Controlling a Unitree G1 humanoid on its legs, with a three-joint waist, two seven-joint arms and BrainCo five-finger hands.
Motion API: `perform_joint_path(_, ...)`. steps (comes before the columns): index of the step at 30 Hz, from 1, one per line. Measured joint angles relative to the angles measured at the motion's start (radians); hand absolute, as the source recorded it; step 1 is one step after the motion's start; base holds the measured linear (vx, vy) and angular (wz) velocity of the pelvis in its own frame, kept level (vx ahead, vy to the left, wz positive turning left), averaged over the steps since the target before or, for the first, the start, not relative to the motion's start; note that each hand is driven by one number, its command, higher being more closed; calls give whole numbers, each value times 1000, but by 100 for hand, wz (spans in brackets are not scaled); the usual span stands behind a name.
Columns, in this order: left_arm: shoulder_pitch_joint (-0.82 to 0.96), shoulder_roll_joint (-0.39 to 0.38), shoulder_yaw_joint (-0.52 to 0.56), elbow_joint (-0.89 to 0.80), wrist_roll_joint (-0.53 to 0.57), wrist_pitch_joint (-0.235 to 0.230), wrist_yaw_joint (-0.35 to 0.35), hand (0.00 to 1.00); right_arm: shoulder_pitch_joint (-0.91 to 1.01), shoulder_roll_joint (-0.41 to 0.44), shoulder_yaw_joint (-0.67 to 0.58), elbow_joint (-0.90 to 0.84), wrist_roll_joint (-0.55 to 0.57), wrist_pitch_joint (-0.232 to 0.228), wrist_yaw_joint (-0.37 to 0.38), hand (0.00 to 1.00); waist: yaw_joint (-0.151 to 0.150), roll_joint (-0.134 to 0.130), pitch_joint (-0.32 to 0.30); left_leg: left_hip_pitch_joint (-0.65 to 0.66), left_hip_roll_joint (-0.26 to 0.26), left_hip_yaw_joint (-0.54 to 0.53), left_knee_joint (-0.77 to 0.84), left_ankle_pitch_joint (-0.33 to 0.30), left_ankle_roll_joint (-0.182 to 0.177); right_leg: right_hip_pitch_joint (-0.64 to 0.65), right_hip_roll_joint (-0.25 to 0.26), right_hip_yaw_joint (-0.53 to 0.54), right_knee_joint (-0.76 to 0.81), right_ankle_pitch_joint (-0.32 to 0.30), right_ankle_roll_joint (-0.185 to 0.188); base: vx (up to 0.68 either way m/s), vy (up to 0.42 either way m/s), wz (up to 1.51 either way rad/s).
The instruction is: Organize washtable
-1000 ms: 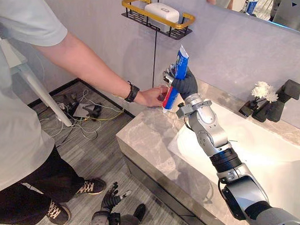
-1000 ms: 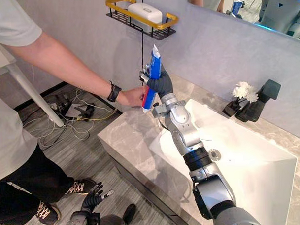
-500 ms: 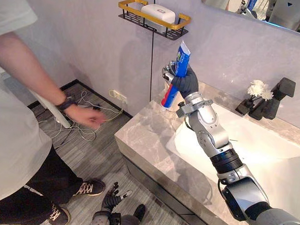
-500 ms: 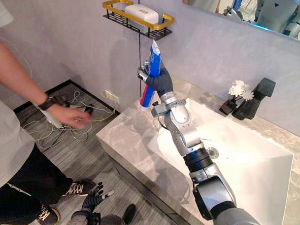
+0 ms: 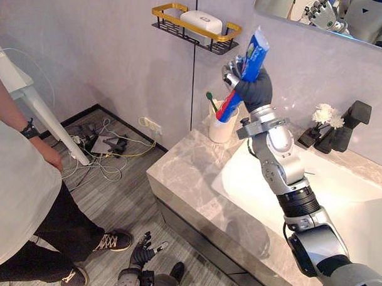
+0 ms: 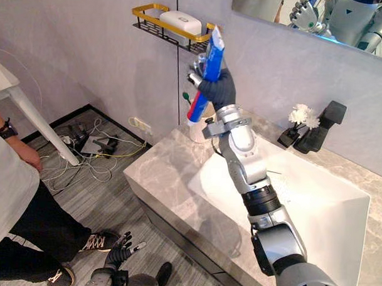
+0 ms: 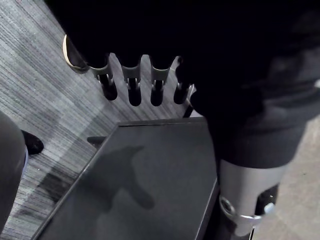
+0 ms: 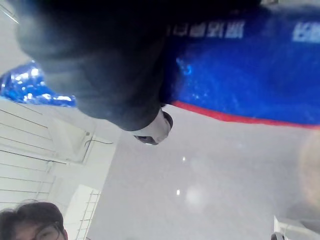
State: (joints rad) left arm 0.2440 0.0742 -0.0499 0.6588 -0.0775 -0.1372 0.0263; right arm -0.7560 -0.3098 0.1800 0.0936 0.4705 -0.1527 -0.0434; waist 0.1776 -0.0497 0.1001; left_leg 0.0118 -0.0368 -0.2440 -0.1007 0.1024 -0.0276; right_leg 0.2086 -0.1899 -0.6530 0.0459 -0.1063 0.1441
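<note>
One tube held up over the cup

Toothpaste tube (image 5: 252, 50), blue and red, stands tilted in the upper middle of the frame, gripped round its middle by the curled fingers of the right hand (image 5: 253, 93). Its lower end hangs just above a white cup (image 5: 221, 129) holding a toothbrush (image 5: 211, 98), at the back corner of the marble counter (image 5: 187, 174) beside the sink (image 5: 346, 205). At the bottom edge, the left hand (image 5: 139, 255) hangs low over the floor, fingers (image 7: 131, 87) straight and empty. A person (image 5: 20, 193) stands at the left edge.
</note>
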Motion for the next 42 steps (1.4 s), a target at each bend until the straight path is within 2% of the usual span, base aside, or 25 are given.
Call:
perform_joint_path(15, -1, 1, -1, 6, 3, -2, -1, 0, -94, -26, -65, 139, -67, -16, -69, 100, 3, 0, 0, -14, 1, -5, 0, 0, 0, -7, 6, -5, -9, 0, 0, 0, 0, 0)
perform_joint_path(27, -2, 9, -22, 1, 1, -4, 0, 0, -160, -26, -65, 239, -91, -13, -85, 100, 10, 3, 1, -25, 1, -6, 5, 3, -3, -24, 14, -8, -13, 0, 0, -3, 0, 0)
perform_joint_path(32, -5, 8, -28, 2, 1, -4, 0, 0, -173, -26, -63, 280, -91, -11, -86, 100, 13, 12, 8, -34, 2, -6, 0, 1, -2, -25, 14, -7, -13, 0, 0, -35, -6, 0)
perform_joint_path(34, -7, 8, -31, 1, 0, -4, 0, 0, -200, -26, -63, 301, -91, 4, -86, 100, 13, 16, 14, -35, 3, -5, 0, 2, -2, -26, 14, -7, -13, 0, 0, 0, 0, 0)
perform_joint_path(42, -11, 7, -36, -3, -2, -4, 0, 0, -208, -17, -62, 317, -91, 8, -85, 100, 30, 17, 14, -39, 2, -3, 6, 3, -3, -38, 14, -5, -13, 0, -1, 4, 0, 0)
